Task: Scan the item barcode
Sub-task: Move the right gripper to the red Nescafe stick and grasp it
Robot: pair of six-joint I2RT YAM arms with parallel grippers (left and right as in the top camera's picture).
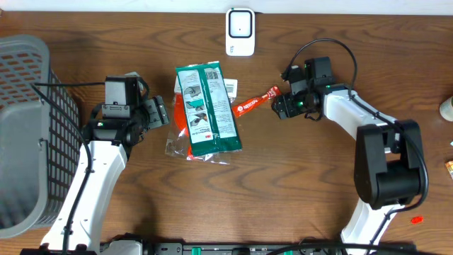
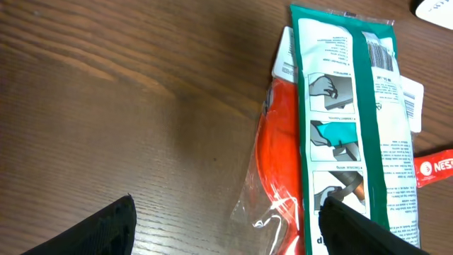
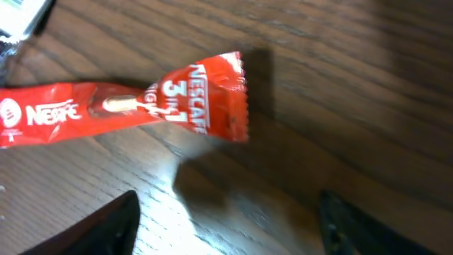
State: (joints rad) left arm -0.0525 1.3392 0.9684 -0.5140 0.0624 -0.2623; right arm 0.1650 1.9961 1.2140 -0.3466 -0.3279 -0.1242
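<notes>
A red Nescafe stick sachet [image 1: 256, 103] lies on the wooden table; its near end [image 3: 205, 95] is just ahead of my right gripper [image 3: 226, 227], which is open with only bare wood between its fingers. A green-and-white printed packet [image 1: 207, 108] with a barcode near its top [image 2: 381, 53] lies over an orange item in a clear bag [image 2: 279, 142]. My left gripper [image 1: 159, 112] is open at the packet's left side, and its right fingertip [image 2: 361, 230] is over the packet's edge. A white scanner [image 1: 241, 32] sits at the table's far edge.
A grey mesh basket [image 1: 28, 127] fills the left side. Small objects sit at the right edge: a pale one [image 1: 447, 108] and a red bit [image 1: 416, 219].
</notes>
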